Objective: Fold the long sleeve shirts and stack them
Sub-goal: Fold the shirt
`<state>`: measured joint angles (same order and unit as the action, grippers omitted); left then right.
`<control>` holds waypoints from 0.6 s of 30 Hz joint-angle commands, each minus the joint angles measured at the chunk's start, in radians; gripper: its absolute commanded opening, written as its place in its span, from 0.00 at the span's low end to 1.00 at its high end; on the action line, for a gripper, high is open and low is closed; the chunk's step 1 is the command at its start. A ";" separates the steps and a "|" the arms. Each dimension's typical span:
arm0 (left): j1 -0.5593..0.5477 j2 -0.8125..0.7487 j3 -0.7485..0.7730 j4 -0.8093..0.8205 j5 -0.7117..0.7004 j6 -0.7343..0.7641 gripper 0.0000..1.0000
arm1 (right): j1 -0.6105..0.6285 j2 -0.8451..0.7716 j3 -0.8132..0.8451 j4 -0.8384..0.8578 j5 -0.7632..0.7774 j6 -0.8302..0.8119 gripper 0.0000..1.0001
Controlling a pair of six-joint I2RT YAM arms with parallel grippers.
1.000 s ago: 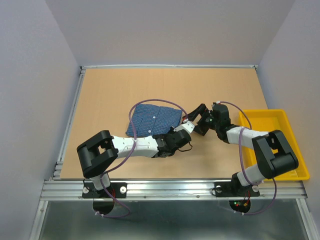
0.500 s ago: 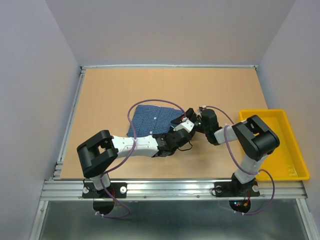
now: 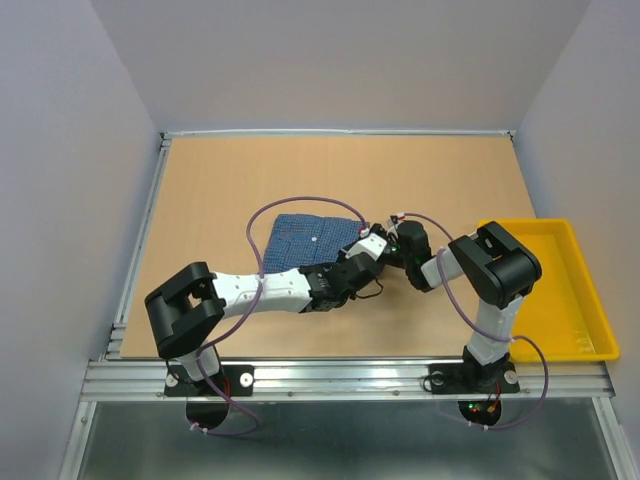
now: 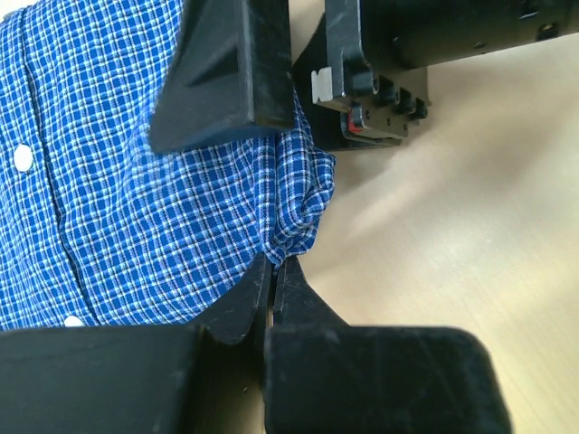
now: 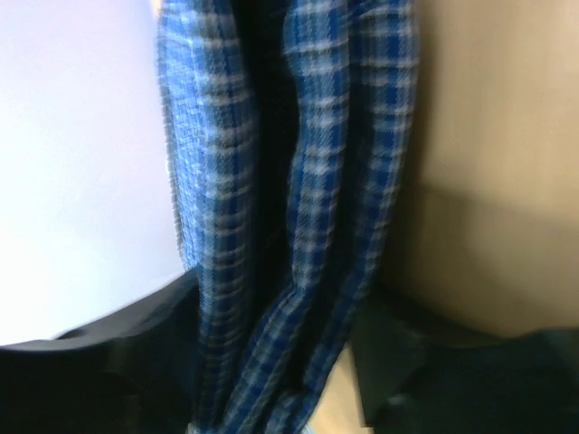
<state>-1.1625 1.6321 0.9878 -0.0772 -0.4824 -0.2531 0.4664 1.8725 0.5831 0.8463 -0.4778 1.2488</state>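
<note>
A blue fine-checked long sleeve shirt (image 3: 305, 235) lies folded on the table's middle, white buttons showing (image 4: 109, 181). My left gripper (image 3: 362, 248) is at its right edge, shut on a bunched fold of the cloth (image 4: 273, 262). My right gripper (image 3: 386, 244) meets it from the right. In the left wrist view its black fingers (image 4: 231, 72) stand just above the pinched fold. In the right wrist view, hanging folds of the shirt (image 5: 308, 181) run between the right gripper's (image 5: 280, 362) fingers, which stand apart, with a gap of table beside the right finger (image 5: 434, 371).
A yellow tray (image 3: 590, 335) sits at the table's right edge, beside the right arm's base. The wooden table (image 3: 250, 180) has a raised metal rail along its left and near edges. Purple cables loop over both arms.
The right arm has swung left from near the tray to the shirt's right edge, and its fingers have narrowed round the cloth. The left gripper kept its pinch and shifted slightly up.
</note>
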 commanded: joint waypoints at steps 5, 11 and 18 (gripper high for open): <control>0.000 -0.080 -0.009 0.033 0.054 -0.040 0.00 | 0.009 0.042 0.052 -0.026 0.027 -0.088 0.47; 0.000 -0.058 0.025 0.031 0.073 -0.054 0.01 | 0.009 -0.027 0.049 -0.024 0.044 -0.140 0.09; 0.032 -0.190 0.087 -0.065 0.080 -0.118 0.75 | -0.006 -0.218 0.159 -0.441 0.079 -0.369 0.00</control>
<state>-1.1538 1.5749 0.9886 -0.1028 -0.4046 -0.3206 0.4664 1.7851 0.6136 0.7002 -0.4614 1.0771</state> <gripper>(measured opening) 0.583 0.066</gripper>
